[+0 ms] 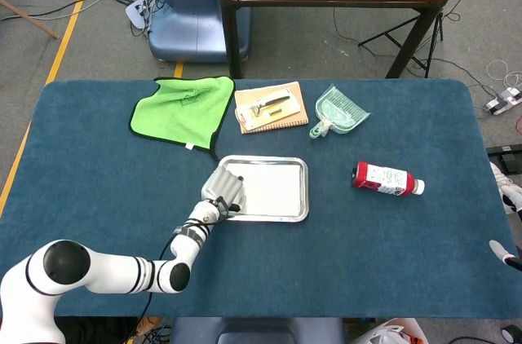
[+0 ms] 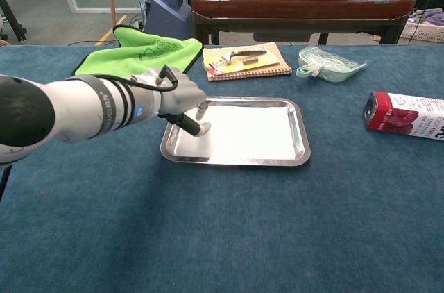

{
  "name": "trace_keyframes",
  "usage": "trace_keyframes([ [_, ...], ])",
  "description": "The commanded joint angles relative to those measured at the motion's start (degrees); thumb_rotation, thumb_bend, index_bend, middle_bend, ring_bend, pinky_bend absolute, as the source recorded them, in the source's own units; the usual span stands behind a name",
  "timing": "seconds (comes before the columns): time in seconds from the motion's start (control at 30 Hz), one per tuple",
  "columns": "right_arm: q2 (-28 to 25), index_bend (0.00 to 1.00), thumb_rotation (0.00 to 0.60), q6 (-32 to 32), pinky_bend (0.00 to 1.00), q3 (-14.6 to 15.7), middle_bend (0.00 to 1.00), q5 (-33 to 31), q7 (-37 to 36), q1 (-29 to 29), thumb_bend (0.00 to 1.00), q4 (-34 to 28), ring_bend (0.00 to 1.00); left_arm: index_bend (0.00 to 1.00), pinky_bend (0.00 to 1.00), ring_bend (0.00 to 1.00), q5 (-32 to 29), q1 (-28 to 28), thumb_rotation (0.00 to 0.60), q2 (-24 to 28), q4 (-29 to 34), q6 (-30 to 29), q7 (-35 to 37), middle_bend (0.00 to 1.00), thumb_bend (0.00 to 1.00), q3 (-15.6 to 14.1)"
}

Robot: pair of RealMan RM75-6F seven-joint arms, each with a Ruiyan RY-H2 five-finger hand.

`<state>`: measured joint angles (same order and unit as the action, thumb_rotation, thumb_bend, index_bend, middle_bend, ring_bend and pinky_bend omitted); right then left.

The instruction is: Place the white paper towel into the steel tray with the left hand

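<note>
Left hand [image 2: 182, 102] is seen over the left end of the steel tray [image 2: 300, 141], fingers [image 2: 197, 126] curled down onto the white paper towel [image 2: 243, 133]; whether the towel is pinched or only touched cannot be told. Right hand is partly seen at the right edge of the head view. Blue table [image 1: 391, 254] is covered in cloth. Towel is laid flat inside the tray. Green cloth [image 1: 181, 108] is spread at the back left, notebook [image 1: 271, 107] beside it, clear dustpan [image 1: 338, 110] next, red bottle [image 1: 387, 178] lying right of the tray.
</note>
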<state>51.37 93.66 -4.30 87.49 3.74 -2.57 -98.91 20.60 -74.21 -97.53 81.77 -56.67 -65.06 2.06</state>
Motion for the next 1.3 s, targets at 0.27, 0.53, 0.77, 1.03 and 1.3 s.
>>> trace_keyframes([
  [0.27,-0.1,0.19,0.600,-0.4,0.20,0.0,0.21,0.4,-0.3,0.4,0.11,0.0,0.11,0.22,1.00,0.97,8.0,5.1,0.053,8.5,11.6,-5.1,8.8,0.97,0.43,2.0],
  [0.53,-0.4,0.19,0.600,-1.2,0.20,0.2,0.21,0.8,-0.9,0.7,0.11,0.4,0.11,0.20,0.97,0.85,17.0,12.2,0.087,16.8,21.1,-11.7,17.2,0.85,0.42,1.2],
  [0.77,-0.6,0.19,0.600,-2.6,0.20,0.6,0.21,1.2,-1.8,1.4,0.11,1.4,0.11,0.20,0.89,0.63,25.3,19.7,0.108,22.3,26.2,-17.4,24.2,0.67,0.41,-1.1],
  [1.03,-1.0,0.19,0.600,-6.0,0.20,1.1,0.21,2.0,-3.2,3.3,0.12,3.4,0.11,0.20,0.67,0.47,34.1,29.9,0.120,28.1,28.5,-24.7,30.8,0.49,0.39,-5.5],
  [1.3,-0.6,0.19,0.600,-8.6,0.20,1.3,0.21,4.2,-4.8,5.9,0.08,4.9,0.11,0.20,0.50,0.36,40.8,39.2,0.120,32.0,29.3,-30.9,36.6,0.39,0.37,-7.8],
])
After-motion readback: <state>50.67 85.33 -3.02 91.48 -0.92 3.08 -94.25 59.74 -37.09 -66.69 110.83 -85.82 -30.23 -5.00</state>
